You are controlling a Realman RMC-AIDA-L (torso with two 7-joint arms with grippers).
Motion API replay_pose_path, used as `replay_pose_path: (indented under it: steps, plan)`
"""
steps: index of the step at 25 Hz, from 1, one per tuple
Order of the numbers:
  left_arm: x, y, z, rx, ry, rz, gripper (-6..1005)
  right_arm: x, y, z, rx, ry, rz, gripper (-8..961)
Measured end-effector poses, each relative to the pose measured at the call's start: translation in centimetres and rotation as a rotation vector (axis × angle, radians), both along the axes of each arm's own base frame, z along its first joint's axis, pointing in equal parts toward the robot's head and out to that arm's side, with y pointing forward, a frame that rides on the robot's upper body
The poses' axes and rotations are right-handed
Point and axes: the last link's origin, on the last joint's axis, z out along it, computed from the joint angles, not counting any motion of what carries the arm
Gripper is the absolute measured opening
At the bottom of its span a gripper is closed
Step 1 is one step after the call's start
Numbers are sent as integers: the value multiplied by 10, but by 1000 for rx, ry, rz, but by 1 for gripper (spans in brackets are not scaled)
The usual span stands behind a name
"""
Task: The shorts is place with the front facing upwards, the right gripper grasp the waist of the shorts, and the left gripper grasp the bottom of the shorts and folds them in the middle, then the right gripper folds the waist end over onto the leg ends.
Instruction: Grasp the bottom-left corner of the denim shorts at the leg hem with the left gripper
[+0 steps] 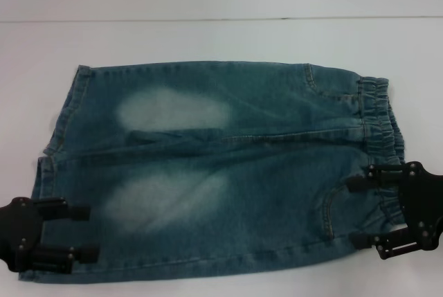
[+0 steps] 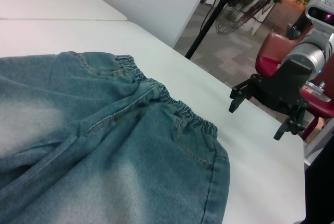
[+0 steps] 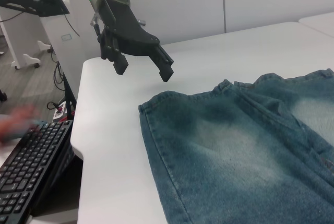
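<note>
Blue denim shorts [image 1: 221,165] lie flat on the white table [image 1: 208,41], elastic waist [image 1: 381,138] to the right and leg hems [image 1: 59,138] to the left. My left gripper [image 1: 86,231] is open over the near leg's hem corner, holding nothing. My right gripper [image 1: 358,212] is open at the near end of the waist, its fingers over the denim. In the left wrist view the right gripper [image 2: 255,122] hovers above the table beyond the waistband [image 2: 172,104]. In the right wrist view the left gripper [image 3: 144,72] hangs open just off the hem corner [image 3: 148,109].
The table's near edge runs just below the shorts. A black keyboard [image 3: 31,166] sits lower, off the table's near side. A red chair [image 2: 276,51] and a fan stand [image 2: 209,20] are on the floor beyond the right side.
</note>
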Motion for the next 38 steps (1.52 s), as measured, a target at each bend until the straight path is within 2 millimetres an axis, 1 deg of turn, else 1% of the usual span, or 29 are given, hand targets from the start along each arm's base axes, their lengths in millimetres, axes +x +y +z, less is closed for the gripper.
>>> replay_pose_path:
  steps: [12,15,21,25,31,36,38]
  plan:
    - [-1,1,0,2,4,15,906,0,1,1,1,-2,2,909]
    - [-3,3,4,6,30,59,899,0,1,1,3,-2,1,908]
    - [-4,2,23,-24,120,202,884,3,3,4,23,-18,-7,907]
    - [-8,2,35,-53,252,353,875,4,5,4,36,-28,-10,906]
    - [-9,9,40,-18,319,399,861,4,7,3,49,-36,-9,906]
    - [-16,12,35,-19,398,427,849,4,8,2,49,-37,-7,905]
    - [-17,12,34,-21,404,431,844,4,8,2,49,-38,-6,905]
